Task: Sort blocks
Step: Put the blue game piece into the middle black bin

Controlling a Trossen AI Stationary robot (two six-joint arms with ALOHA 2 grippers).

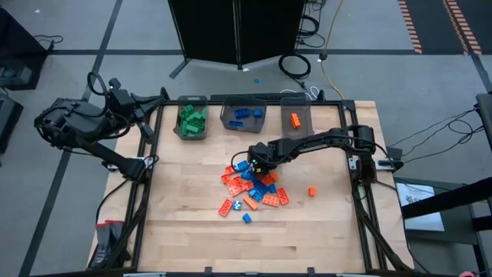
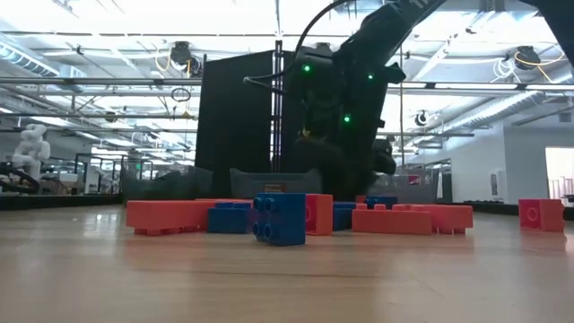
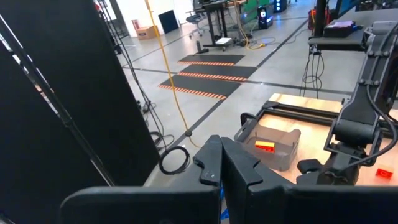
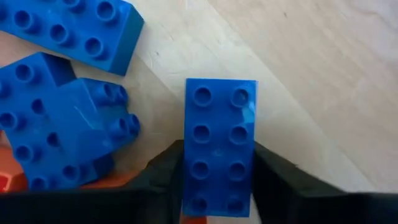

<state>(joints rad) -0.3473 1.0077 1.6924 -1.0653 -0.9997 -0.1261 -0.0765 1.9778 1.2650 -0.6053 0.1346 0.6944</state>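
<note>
The right tool (image 1: 250,163) reaches down at the 12 o'clock edge of a heap of small studded plastic bricks in blue and orange-red (image 1: 254,191) at the middle of the pale wooden counter (image 1: 184,231), its two dark fingers (image 4: 163,168) pinching the long sides of a blue eight-stud plastic brick (image 4: 219,146). Toward 12 o'clock stand three grey translucent rectangular bins: one with green bricks (image 1: 191,118), one with blue bricks (image 1: 243,115), one with an orange-red brick (image 1: 295,114). The left tool (image 3: 222,167), its fingers pressed together, waits off the counter's 10 o'clock corner.
</note>
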